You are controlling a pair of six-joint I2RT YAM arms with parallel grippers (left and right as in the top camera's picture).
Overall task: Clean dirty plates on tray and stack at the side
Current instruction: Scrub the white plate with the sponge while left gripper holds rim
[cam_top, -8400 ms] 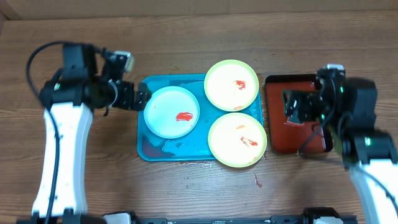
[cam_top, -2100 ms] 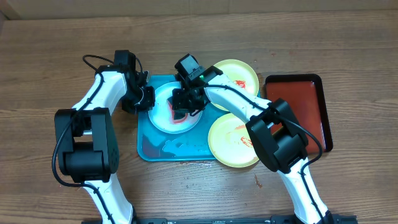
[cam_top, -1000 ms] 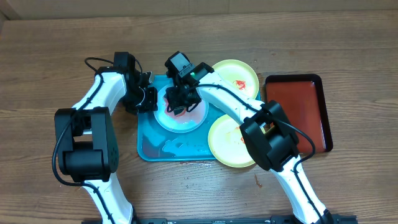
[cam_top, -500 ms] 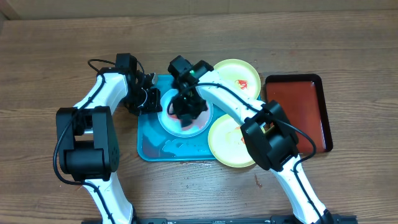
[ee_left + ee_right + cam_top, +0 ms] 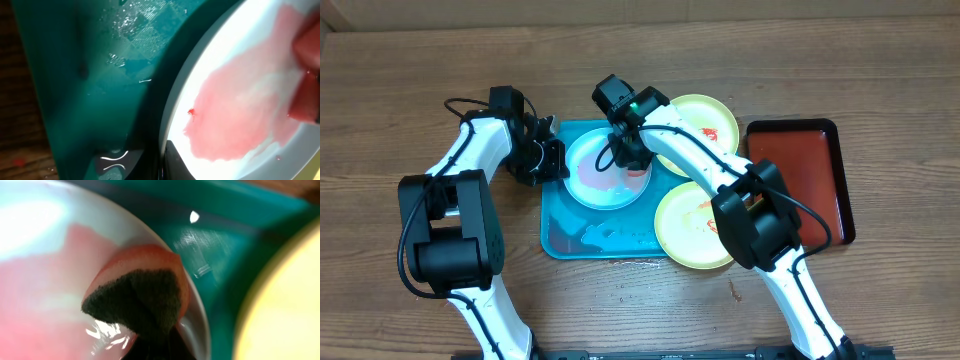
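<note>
A white plate (image 5: 598,178) lies at the left of the turquoise tray (image 5: 560,238), its centre coated with a pink sauce film (image 5: 240,115). My left gripper (image 5: 546,160) (image 5: 161,161) is shut on this plate's left rim (image 5: 169,105). My right gripper (image 5: 632,158) (image 5: 155,349) is shut on a sponge (image 5: 142,292), dark scrub side showing, pressed onto the plate's right part near its rim. Two pale yellow-green plates with red smears sit on the tray's right side, one at the back (image 5: 708,118) and one at the front (image 5: 692,228).
A dark red tray (image 5: 810,185) lies on the wooden table right of the turquoise tray. Water pools on the tray floor (image 5: 590,238) in front of the white plate. A small red spot (image 5: 734,292) marks the table near the front.
The right gripper has dragged the sponge from the plate's middle toward its upper right, spreading the sauce into a pink film. The left gripper keeps hold of the rim and has shifted slightly left.
</note>
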